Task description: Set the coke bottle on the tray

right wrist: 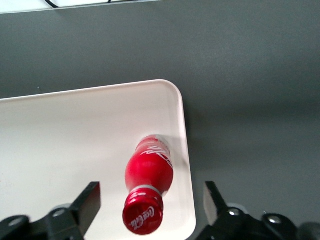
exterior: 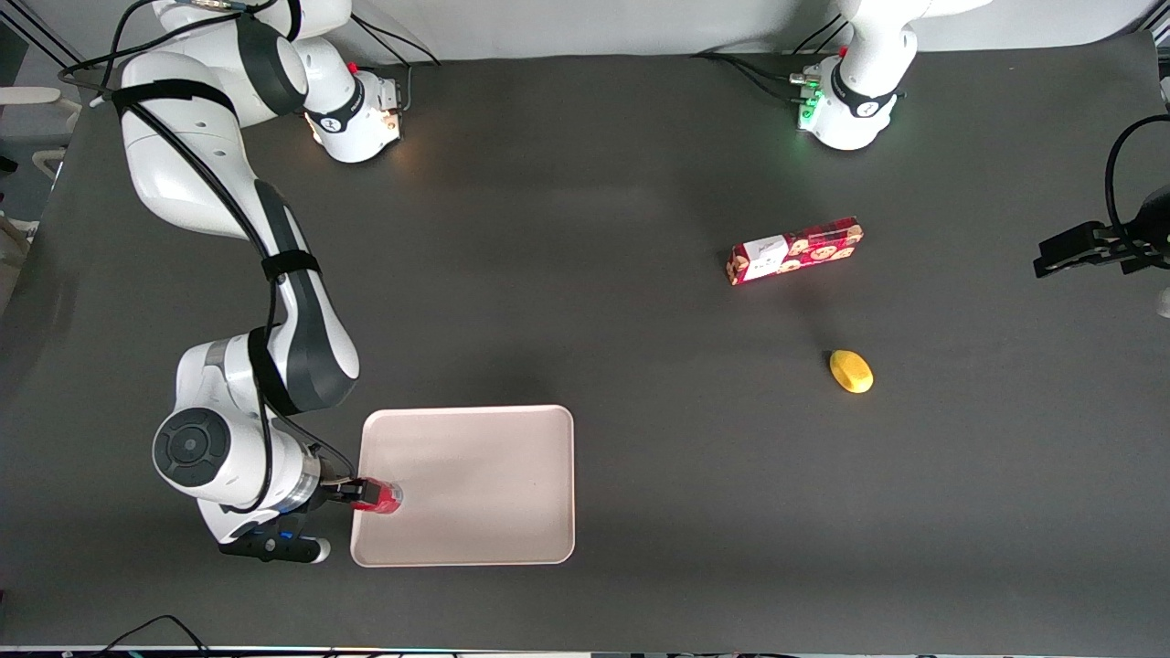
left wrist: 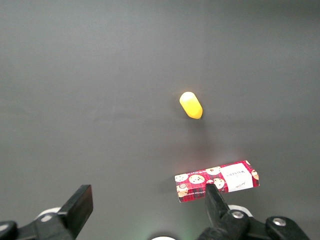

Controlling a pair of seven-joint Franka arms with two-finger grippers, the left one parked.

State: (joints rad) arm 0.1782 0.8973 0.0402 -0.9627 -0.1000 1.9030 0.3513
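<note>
The coke bottle (right wrist: pixel 149 176) stands upright on the tray (exterior: pixel 494 439), just inside the rim at the working arm's end; the gripper (right wrist: pixel 150 205) hovers above it with fingers spread apart and not touching, so the release step looks done; next calls for a straight lift clear without tipping it. One bottle, one tray, one snack box (exterior: pixel 793 250), one yellow lemon-like object (exterior: pixel 851 371).

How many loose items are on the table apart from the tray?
3. The small red coke bottle stands on the cream-pink tray, between the open claw fingers. The red cookie box and yellow lemon-like object lie toward the parked arm's end.
</note>
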